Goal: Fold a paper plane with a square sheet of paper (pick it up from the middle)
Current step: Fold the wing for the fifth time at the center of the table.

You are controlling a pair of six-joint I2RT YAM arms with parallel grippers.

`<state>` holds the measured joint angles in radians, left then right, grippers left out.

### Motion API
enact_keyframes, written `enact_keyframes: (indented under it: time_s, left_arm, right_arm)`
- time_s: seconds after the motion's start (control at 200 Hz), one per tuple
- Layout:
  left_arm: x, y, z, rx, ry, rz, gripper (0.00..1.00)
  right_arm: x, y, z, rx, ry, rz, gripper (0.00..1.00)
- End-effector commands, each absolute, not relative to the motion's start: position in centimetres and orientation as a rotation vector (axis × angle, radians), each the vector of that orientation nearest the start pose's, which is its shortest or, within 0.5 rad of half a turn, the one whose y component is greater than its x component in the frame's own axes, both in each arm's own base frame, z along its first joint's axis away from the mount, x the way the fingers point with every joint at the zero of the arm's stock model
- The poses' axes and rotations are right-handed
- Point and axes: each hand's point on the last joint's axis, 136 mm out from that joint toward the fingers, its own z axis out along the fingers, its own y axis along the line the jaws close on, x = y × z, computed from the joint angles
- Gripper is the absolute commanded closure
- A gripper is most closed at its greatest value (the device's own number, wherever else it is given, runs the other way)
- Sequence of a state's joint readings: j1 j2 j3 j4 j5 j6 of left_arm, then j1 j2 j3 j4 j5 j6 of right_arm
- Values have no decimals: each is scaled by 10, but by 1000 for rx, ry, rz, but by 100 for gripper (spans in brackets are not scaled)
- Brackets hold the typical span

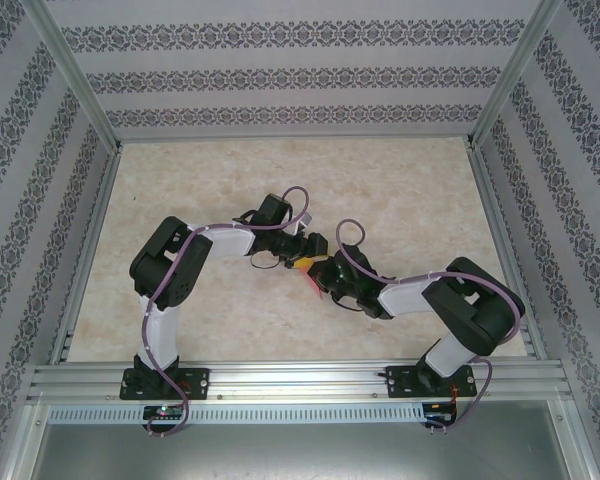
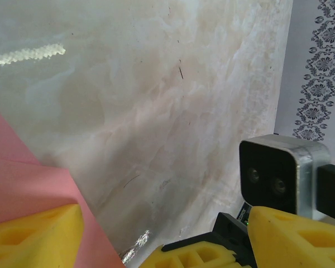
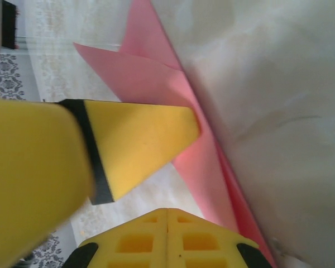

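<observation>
The pink sheet of paper (image 1: 310, 283) lies folded on the table between the two arms, with creased flaps (image 3: 151, 78) standing up from it. My left gripper (image 1: 305, 258) is open. In the left wrist view one of its yellow fingers (image 2: 33, 234) rests on the pink paper (image 2: 22, 184), and the other finger (image 2: 296, 240) is off to the right beside my right gripper. My right gripper (image 3: 167, 211) is shut, its fingers pressed together with nothing seen between them. Its tip stands just beside the paper's edge. The left arm's finger (image 3: 139, 139) presses the paper in front of it.
The marble-patterned table top (image 1: 230, 180) spreads out behind and to both sides of the arms. Patterned walls and metal frame rails (image 1: 90, 230) border it. The right wrist's camera housing (image 2: 276, 178) sits close to my left gripper's right finger.
</observation>
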<state>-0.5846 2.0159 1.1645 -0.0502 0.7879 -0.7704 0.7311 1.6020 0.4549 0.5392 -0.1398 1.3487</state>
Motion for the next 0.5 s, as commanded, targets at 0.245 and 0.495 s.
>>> enact_keyframes:
  time_s: [0.245, 0.495]
  left_arm:
    - [321, -343, 32, 100, 2801, -1353, 21]
    - [331, -336, 31, 128, 2789, -1298, 21]
  right_arm:
    - [252, 245, -29, 859, 2489, 1025, 99]
    - [219, 227, -57, 888, 2604, 947, 100]
